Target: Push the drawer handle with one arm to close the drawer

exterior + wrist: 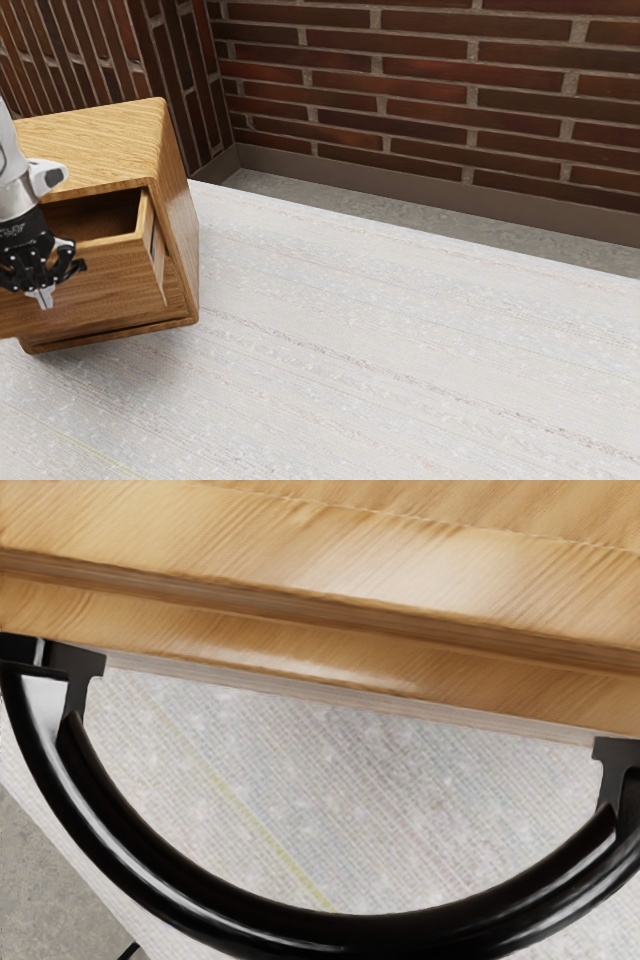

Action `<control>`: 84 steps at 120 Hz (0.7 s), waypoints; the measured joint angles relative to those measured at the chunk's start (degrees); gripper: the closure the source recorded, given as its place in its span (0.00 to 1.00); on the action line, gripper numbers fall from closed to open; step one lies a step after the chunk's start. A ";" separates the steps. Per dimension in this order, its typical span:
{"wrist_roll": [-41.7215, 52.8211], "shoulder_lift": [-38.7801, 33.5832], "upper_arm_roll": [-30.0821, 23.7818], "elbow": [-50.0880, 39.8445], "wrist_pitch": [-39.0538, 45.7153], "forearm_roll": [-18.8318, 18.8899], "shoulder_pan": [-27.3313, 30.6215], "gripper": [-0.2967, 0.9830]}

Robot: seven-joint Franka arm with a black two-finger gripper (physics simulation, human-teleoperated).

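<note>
The black gripper (42, 290) is at the exterior view's left edge, in front of the wooden drawer's front (110, 292), with its fingertips together and pointing down. The drawer stands partly pulled out of the cabinet, its inside showing behind the front panel. In the wrist view, the curved black handle (345, 928) arcs below the hand, its two ends meeting the wooden drawer front (400, 675). Whether the gripper touches the handle cannot be made out.
The cabinet top (90, 145) rises behind the drawer, beside the arm. A pale, streaked surface (400, 350) spreads across the exterior view's right. Brick walls (420, 80) stand behind, above a brown baseboard (400, 185).
</note>
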 joint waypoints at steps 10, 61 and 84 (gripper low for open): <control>0.32 1.35 0.03 0.54 0.25 0.32 1.04 0.85; 2.25 7.68 0.04 5.80 1.21 1.36 3.14 0.85; 2.94 10.79 -0.05 8.22 1.33 2.27 3.20 0.85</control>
